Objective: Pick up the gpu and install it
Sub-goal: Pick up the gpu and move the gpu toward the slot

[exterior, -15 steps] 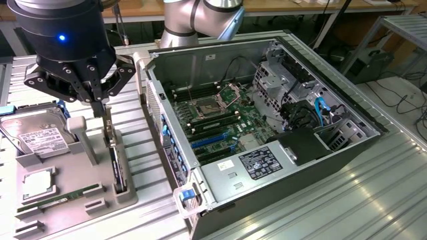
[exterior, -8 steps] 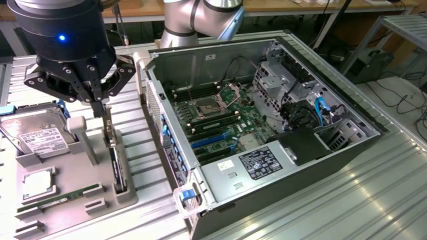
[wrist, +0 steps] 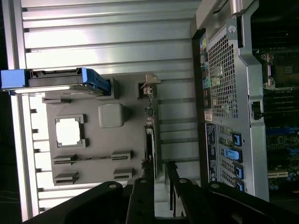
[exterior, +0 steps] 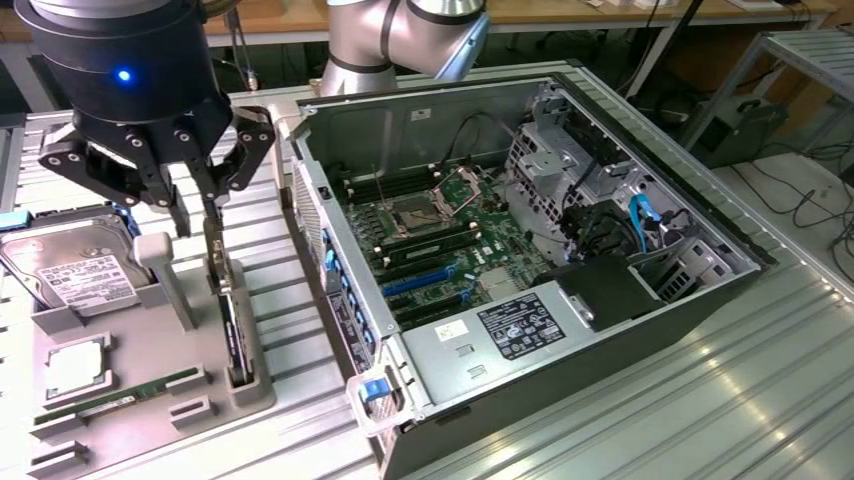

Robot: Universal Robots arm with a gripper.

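Gripper [exterior: 196, 222] hangs over the grey parts tray [exterior: 200, 352], jaws narrowly parted, gripping nothing. Gpu [exterior: 235, 325] stands on edge in a slot along the tray's side nearest the open computer case [exterior: 441, 350].

To pick cleanly, I judge: centre jaws astride the card's top edge, descend straight, clamp bare board rather than components.

Card's lower edge is sunk in the slot. Bracket end hard to make out.

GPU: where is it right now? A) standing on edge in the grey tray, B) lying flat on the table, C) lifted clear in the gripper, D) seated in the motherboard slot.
A: the gpu stands on edge in a slot of the grey tray, beside the open case.
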